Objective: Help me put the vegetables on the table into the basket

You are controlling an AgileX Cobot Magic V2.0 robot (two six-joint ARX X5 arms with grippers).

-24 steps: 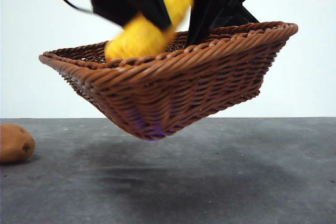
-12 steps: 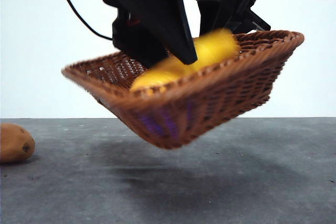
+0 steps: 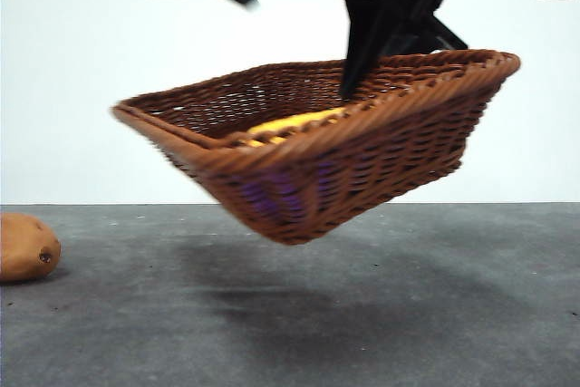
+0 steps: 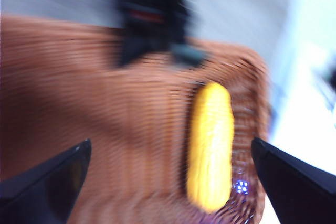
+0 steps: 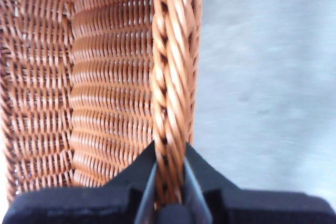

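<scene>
- The potato (image 3: 27,246) rests on the worktop (image 3: 408,314) at the far left.
- The left gripper (image 4: 168,182) (fingers wide apart, holding nothing) hangs above the basket (image 3: 362,160).
- The corn (image 4: 210,145) lies inside the tilted, airborne basket.
- The right gripper (image 5: 169,174) has its 2 fingers clamped on the basket's braided rim.

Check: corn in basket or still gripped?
In. Corn lies loose on the basket floor; left gripper is open above it. Right gripper holds the rim, basket tilted off the table.
</scene>
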